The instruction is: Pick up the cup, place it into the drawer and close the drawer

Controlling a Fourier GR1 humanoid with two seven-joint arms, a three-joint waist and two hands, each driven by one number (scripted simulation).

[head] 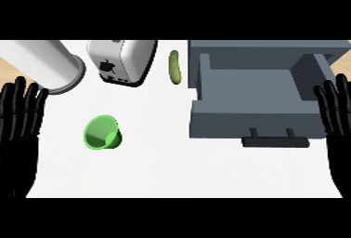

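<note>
Both hands released: left hand (21, 116), right hand (334, 111). Green cup (103, 133) lies tipped near counter's left edge; your grasp may roll it. Drawer (254, 100) open.

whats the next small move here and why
Probably move the left hand toward the green cup. The cup lies untouched on the white counter, nearer that hand, while both hands rest open at the edges, the right hand beside the open grey drawer, which already stands ready.

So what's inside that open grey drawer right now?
Nothing shows inside the drawer: only its bare grey floor. The green cup lies out on the counter. The strip behind its front wall is hidden.
</note>
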